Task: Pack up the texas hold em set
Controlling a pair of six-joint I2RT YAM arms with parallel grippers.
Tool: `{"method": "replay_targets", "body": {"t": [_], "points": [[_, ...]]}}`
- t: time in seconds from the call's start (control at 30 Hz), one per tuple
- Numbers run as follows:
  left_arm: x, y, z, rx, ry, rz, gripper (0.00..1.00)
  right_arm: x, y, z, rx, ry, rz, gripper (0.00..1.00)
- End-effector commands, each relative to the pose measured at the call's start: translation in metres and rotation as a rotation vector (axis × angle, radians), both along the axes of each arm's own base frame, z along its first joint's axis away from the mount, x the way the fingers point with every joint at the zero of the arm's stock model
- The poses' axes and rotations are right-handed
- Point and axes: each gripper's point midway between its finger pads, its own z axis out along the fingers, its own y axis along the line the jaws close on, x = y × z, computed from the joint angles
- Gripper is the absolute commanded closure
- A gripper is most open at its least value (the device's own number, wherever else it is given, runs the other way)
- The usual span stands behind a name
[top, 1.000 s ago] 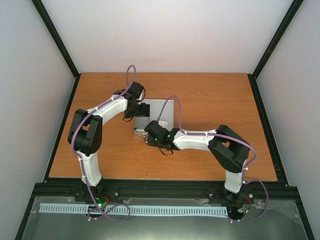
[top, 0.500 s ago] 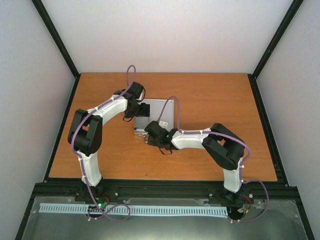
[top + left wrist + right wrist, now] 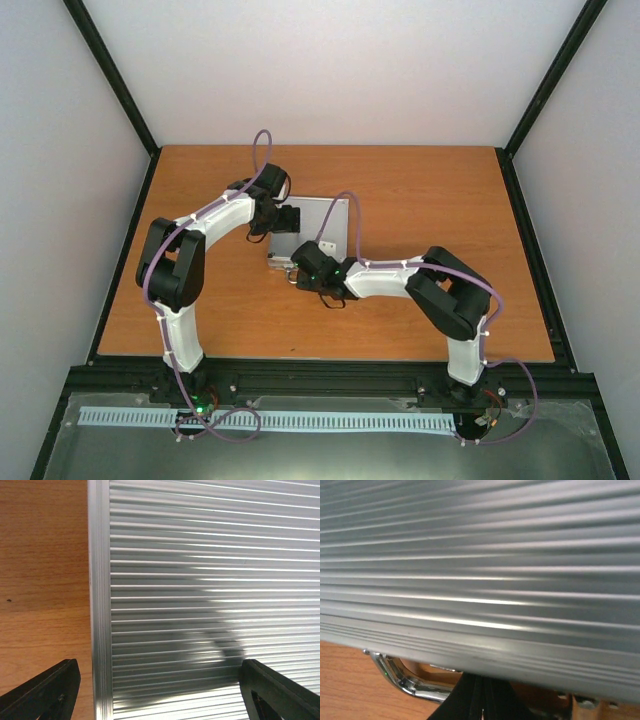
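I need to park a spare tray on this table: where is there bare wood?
Bare wood lies between the silver case and the right edge of the table, and along its far edge behind the case. Crowded: the case's left and near sides, where the left gripper and right gripper sit.

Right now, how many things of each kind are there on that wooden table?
Silver aluminium case, closed: 1
Robot arms: 2
Purple cables: 2
Total: 5
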Motion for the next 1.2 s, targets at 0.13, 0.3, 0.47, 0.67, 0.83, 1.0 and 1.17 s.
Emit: {"method": "replay_targets", "body": {"t": [0.13,0.3,0.47,0.67,0.83,1.0,1.17], "points": [[-0.036,0.015,-0.041,0.093,0.188,-0.021,0.1,-0.005,-0.007,0.067,0.001,-0.082,0.154,0.81],[-0.031,0.013,-0.035,0.092,0.177,-0.025,0.06,-0.019,-0.031,0.107,-0.034,-0.111,0.184,0.6],[-0.02,0.008,-0.015,0.075,0.131,-0.043,0.0,-0.024,-0.079,0.151,-0.101,-0.186,0.127,0.0],[0.004,0.009,0.036,0.091,0.006,-0.036,0.0,-0.031,-0.118,0.175,-0.129,-0.199,0.09,0.0],[0.022,0.007,0.101,0.074,-0.128,-0.035,0.0,-0.026,-0.155,0.192,-0.25,-0.259,-0.022,0.0],[0.025,0.01,0.161,0.053,-0.249,-0.025,0.0,-0.02,-0.17,0.197,-0.352,-0.276,-0.059,0.0],[0.016,0.018,0.182,0.06,-0.296,-0.02,0.0,-0.016,-0.169,0.193,-0.393,-0.27,-0.051,0.0]]}}
